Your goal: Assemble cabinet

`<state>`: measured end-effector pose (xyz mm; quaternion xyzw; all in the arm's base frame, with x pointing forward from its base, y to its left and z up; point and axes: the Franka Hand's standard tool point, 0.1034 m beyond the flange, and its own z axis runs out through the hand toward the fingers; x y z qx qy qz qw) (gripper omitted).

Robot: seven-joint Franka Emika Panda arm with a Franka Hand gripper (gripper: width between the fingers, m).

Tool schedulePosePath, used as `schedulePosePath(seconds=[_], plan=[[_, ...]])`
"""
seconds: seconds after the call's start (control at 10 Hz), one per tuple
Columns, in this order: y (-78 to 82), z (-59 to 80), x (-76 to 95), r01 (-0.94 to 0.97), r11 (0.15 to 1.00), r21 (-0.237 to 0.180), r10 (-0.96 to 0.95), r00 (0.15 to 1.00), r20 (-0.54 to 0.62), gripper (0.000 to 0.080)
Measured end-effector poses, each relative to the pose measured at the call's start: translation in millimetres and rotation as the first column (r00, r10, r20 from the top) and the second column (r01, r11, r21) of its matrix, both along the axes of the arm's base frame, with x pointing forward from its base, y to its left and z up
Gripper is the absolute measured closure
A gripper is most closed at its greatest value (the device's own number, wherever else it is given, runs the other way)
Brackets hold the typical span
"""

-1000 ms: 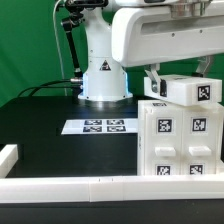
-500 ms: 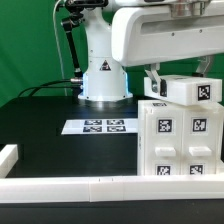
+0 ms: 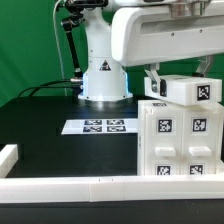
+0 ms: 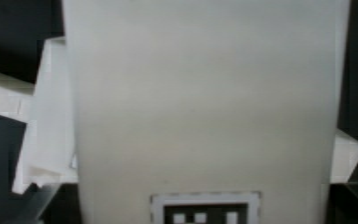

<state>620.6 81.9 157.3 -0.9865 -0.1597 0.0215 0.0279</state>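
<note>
The cabinet body (image 3: pixel 180 140), a large white box with black-and-white tags on its front, stands at the exterior view's right by the front rail. A smaller white tagged block (image 3: pixel 192 90) lies across its top. My gripper (image 3: pixel 178 86) hangs straight down over the box, one dark finger (image 3: pixel 153 84) showing at the block's left end, and it seems shut on the block. In the wrist view the block's white face (image 4: pixel 194 100) fills almost the whole picture, with a tag (image 4: pixel 208 212) at its edge. The fingertips show at the bottom there, on both sides of the block.
The marker board (image 3: pixel 99 126) lies on the black table in front of the robot's white base (image 3: pixel 104 80). A white rail (image 3: pixel 70 186) runs along the table's front edge, with a raised corner piece (image 3: pixel 8 158) at the exterior view's left.
</note>
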Motion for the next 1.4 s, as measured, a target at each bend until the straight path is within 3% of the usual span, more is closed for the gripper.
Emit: schedulePosePath(seconds=[0.6, 1.0, 1.4], plan=[[1.7, -0.5, -0.4, 0.386, 0.922, -0.022, -0.387, 0.922, -0.017, 0.0239], [4.1, -1.0, -2.1, 0.731, 0.682, -0.038, -0.731, 0.682, -0.012, 0.0239], [5.4, -0.6, -0.6, 0.89, 0.454, -0.047, -0.891, 0.454, -0.011, 0.0239]])
